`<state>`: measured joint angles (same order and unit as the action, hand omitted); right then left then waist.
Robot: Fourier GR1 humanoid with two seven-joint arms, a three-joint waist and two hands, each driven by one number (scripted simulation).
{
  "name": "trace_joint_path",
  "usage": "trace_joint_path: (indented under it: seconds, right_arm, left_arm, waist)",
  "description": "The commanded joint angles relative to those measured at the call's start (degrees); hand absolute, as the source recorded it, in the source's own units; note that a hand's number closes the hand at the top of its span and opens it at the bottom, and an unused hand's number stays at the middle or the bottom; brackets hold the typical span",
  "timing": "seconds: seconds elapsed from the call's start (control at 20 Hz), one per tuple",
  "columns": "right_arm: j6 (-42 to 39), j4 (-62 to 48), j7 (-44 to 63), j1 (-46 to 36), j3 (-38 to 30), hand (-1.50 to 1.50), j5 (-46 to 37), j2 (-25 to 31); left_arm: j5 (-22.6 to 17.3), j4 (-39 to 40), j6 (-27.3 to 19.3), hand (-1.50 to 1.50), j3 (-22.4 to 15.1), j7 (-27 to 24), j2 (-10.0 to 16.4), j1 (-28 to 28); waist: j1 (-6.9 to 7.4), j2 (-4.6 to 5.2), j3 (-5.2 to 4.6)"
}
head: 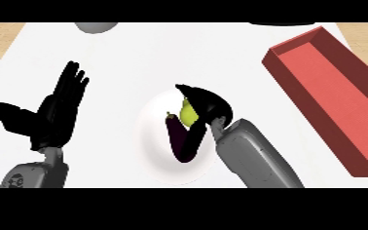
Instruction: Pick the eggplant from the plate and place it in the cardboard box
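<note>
Locate the plate (153, 126) near the middle of the counter (115, 63); every position below is given relative to it. The eggplant (181, 141) lies on the plate, right of its centre, with the stem end pointing away from you and the body running back toward the near rim. A yellow-green fruit (188, 114) sits on the plate just beyond the eggplant, touching or nearly touching its stem end. The right hand (207, 105) is over the far right part of the plate, directly above the fruit and partly covering it; you cannot tell how far this hand is closed or whether it has hold of anything. Its forearm (251, 151) crosses the plate's right rim, just beside the eggplant. The left hand (56, 112) rests well to the left of the plate, spread flat and holding nothing. The red box (327, 73) stands well to the right of the plate. A grey round object (97, 27) lies far beyond the plate, toward the left.
</note>
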<state>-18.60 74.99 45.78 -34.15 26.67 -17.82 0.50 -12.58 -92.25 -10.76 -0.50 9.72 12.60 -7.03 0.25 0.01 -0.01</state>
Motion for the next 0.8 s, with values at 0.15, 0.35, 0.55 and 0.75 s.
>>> trace_joint_path:
  seconds: [0.15, 0.35, 0.55, 0.75]
  right_arm:
    - [4.0, -5.8, -2.3, -2.7, 2.7, -1.5, 0.9, -0.5]
    - [-0.6, -1.6, 0.0, 0.3, 0.4, -1.5, 0.3, -0.5]
    - [2.1, -7.2, -3.4, -1.5, 2.9, -1.5, 0.5, -0.5]
    - [4.1, -10.9, -6.5, -0.8, 3.8, -1.5, -0.2, -0.5]
  left_arm:
    - [0.3, 1.4, 3.3, 0.0, 2.2, -1.2, -0.3, -0.3]
    - [3.5, -3.9, 0.0, 0.0, -0.2, 2.6, -2.6, 1.4]
    - [1.2, -0.4, 4.2, 0.0, 2.2, -1.3, -2.3, 2.9]
    - [4.3, -6.5, 0.2, 0.0, 0.5, 5.2, -3.4, 1.6]
  waist:
    - [0.2, 0.04, 0.0]
    - [-0.1, -0.04, 0.01]
    - [0.05, 0.03, -0.01]
    - [0.15, 0.0, 0.01]
